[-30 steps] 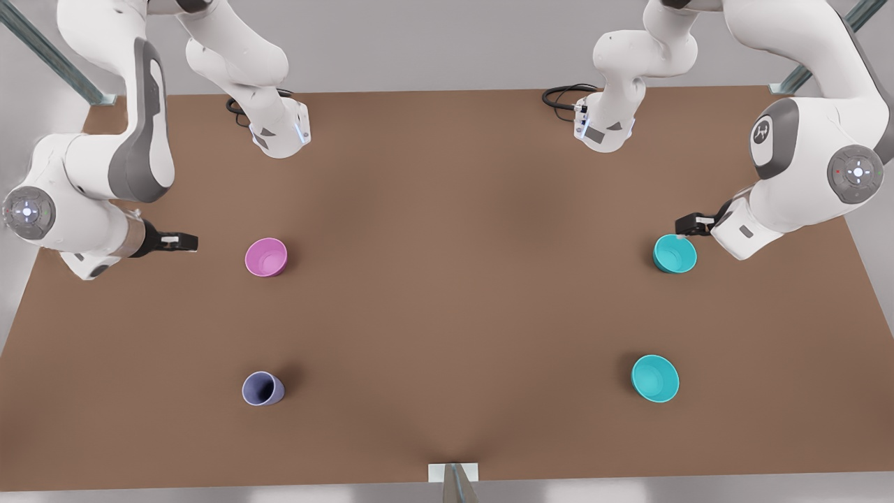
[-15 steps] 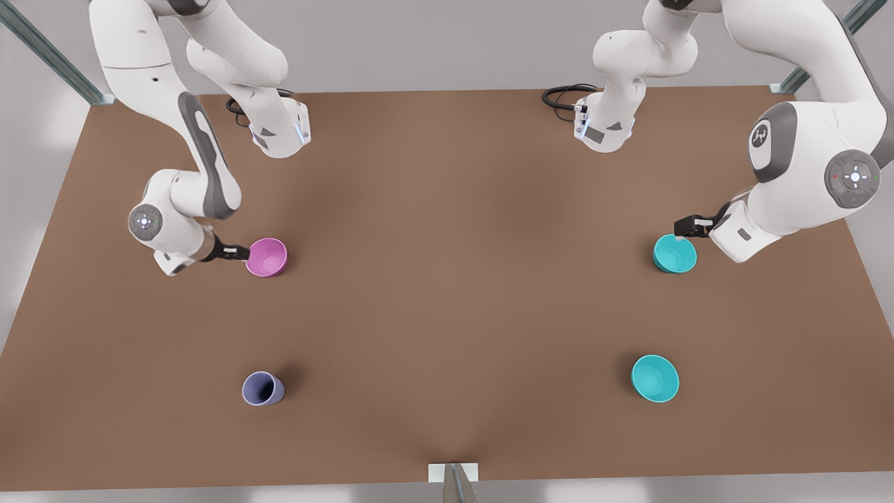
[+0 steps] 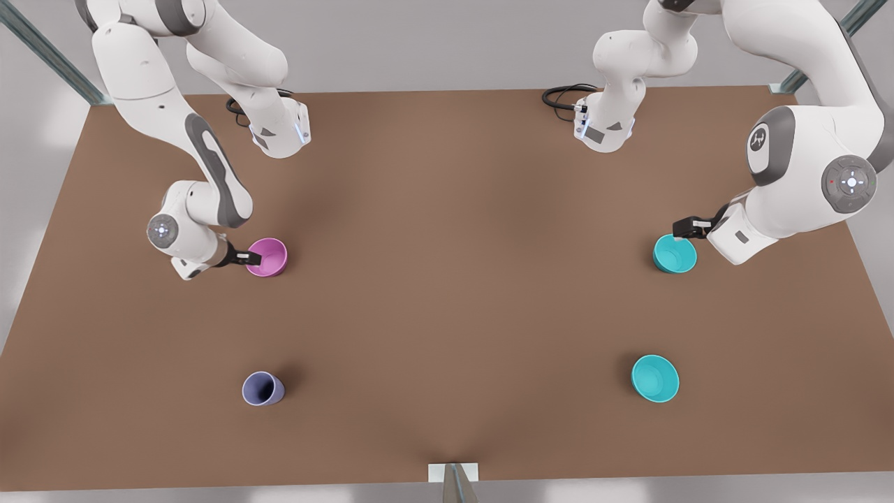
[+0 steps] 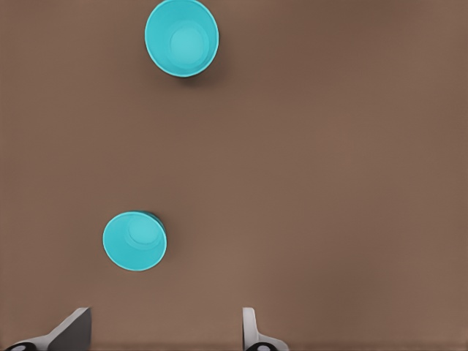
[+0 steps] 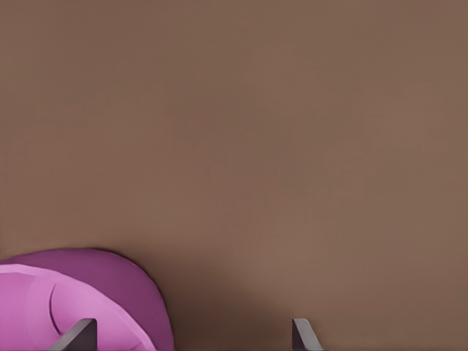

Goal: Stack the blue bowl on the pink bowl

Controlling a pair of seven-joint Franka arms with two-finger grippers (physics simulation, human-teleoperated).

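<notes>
Right gripper (image 3: 253,258) — fingers spread — straddles the pink bowl (image 3: 269,256) rim; left gripper (image 3: 684,226), open, hangs beside the blue bowl (image 3: 675,253).

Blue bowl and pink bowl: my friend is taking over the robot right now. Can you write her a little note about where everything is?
Left pincer: open, holding nothing, next to the blue bowl on the front view's right.
Right pincer: open, at the rim of the pink bowl on the front view's left.
Done: nothing stacked yet; both bowls sit upright on the table, far apart.
Left: grasp the blue bowl, carry it over and set it into the pink bowl.
Don't mix it up with the brighter turquoise bowl.
</notes>
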